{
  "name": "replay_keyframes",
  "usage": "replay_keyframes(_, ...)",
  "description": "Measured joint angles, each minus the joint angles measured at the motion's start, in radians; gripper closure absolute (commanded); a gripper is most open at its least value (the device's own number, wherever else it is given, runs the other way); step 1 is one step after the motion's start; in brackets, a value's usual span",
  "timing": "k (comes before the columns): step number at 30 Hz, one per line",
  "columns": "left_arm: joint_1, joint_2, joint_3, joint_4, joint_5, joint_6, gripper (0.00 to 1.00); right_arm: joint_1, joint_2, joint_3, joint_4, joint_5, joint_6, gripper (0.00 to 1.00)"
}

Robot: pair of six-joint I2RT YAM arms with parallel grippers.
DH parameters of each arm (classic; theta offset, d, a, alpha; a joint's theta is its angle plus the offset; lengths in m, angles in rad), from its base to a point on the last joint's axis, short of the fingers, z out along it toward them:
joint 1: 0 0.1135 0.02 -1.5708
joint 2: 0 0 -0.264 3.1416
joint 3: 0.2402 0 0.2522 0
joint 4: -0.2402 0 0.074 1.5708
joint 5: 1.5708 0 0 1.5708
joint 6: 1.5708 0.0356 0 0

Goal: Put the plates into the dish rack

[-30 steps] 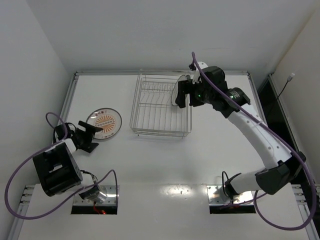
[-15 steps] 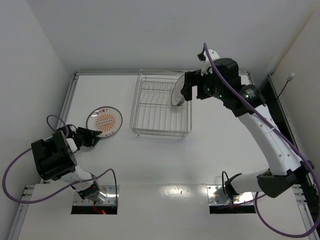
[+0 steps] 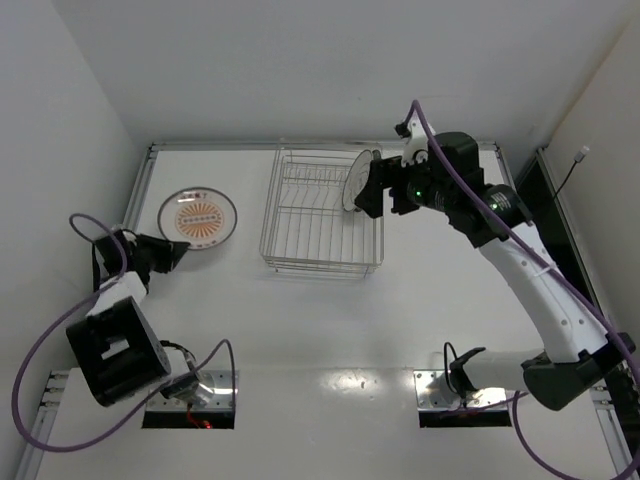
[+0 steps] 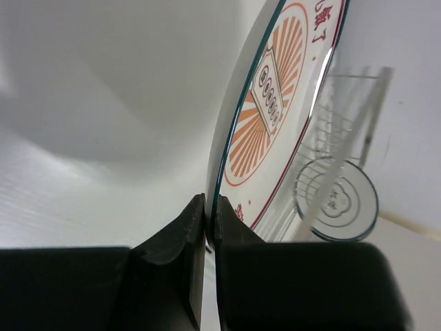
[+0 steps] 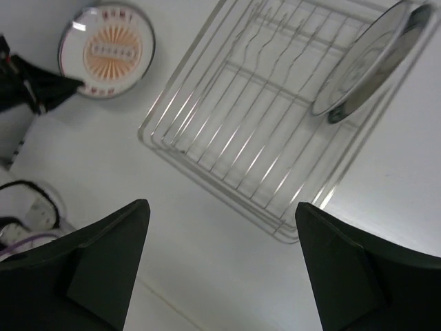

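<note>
A white plate with an orange radial centre [image 3: 198, 218] [image 4: 275, 103] [image 5: 107, 52] is at the left of the table. My left gripper [image 3: 170, 251] [image 4: 210, 222] is shut on its near rim. The silver wire dish rack [image 3: 320, 265] [image 5: 227, 186] [image 4: 351, 103] stands at the back centre. Two plates, one with a thin dark rim and a flower outline [image 3: 355, 180] [image 5: 365, 62] [image 4: 337, 200], stand upright at the rack's right end. Above the rack's right side my right gripper [image 3: 372, 192] [image 5: 224, 227] hovers open, holding nothing.
A raised rail [image 3: 215, 146] runs along the table's back edge, with white walls close behind and to the left. My left arm's purple cable [image 3: 95, 235] loops near the left wall. Both arm bases [image 3: 190, 395] sit at the near edge.
My left gripper closed on the orange plate's rim and carried it back and to the left. My right gripper pulled back a little from the plates standing in the rack.
</note>
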Motion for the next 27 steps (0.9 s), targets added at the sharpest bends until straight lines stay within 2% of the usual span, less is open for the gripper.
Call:
replay_keyframes(5, -0.031, -0.175, 0.174, -0.13, -0.01, 0.016, 1.0, -0.02, 0.032, -0.155, 0.126, -0.237, 0.107, 0.2)
replay_keyframes(9, -0.111, -0.31, 0.186, -0.126, 0.016, -0.015, 1.0, -0.051, 0.099, -0.252, 0.266, -0.42, 0.215, 0.2)
replay_keyframes(13, -0.207, -0.356, 0.186, -0.106, 0.071, -0.053, 1.0, -0.087, 0.161, -0.293, 0.375, -0.572, 0.305, 0.2)
replay_keyframes(17, -0.278, -0.356, 0.186, -0.071, 0.114, -0.087, 1.0, -0.106, 0.172, -0.313, 0.487, -0.655, 0.378, 0.16)
replay_keyframes(27, -0.495, -0.356, 0.186, -0.06, 0.125, -0.124, 1.0, -0.11, 0.247, -0.315, 0.702, -0.723, 0.478, 0.16)
